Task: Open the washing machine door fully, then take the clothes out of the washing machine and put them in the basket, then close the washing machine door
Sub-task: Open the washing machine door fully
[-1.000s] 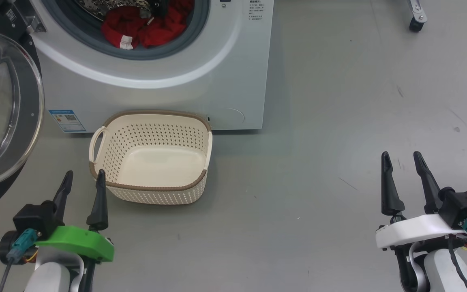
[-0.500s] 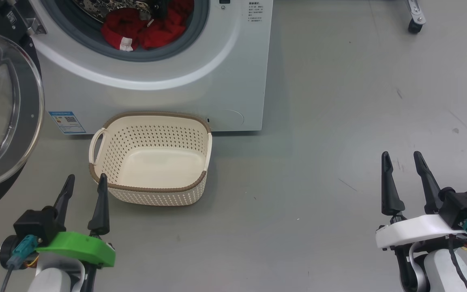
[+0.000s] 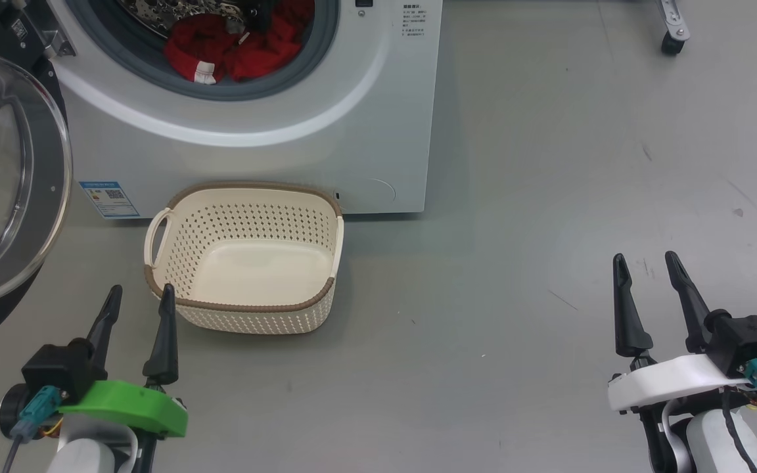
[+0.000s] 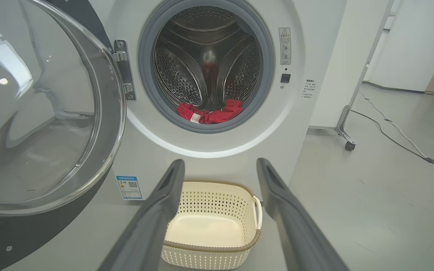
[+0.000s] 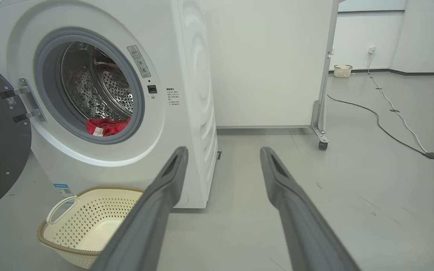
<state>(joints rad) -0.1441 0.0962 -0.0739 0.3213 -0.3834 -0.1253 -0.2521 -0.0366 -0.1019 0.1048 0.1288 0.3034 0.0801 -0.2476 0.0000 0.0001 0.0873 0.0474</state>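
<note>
My right gripper (image 3: pixel 643 257) is sitting at about the same height as a second ago. The washing machine door (image 3: pixel 4 184) is hanging wide open at far left. My left gripper (image 3: pixel 142 288) is hovering spread, empty, just beside the basket (image 3: pixel 247 186), which is standing empty against the washing machine (image 3: pixel 326 131). The clothes (image 3: pixel 234 49) are lying in the drum (image 4: pixel 179 75). Right gripper is hovering spread, empty, well apart.

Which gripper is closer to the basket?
The left gripper, the one on the green mount: it sits just beside the basket's near corner. The right gripper, on the white mount, hangs far off to the side.
</note>
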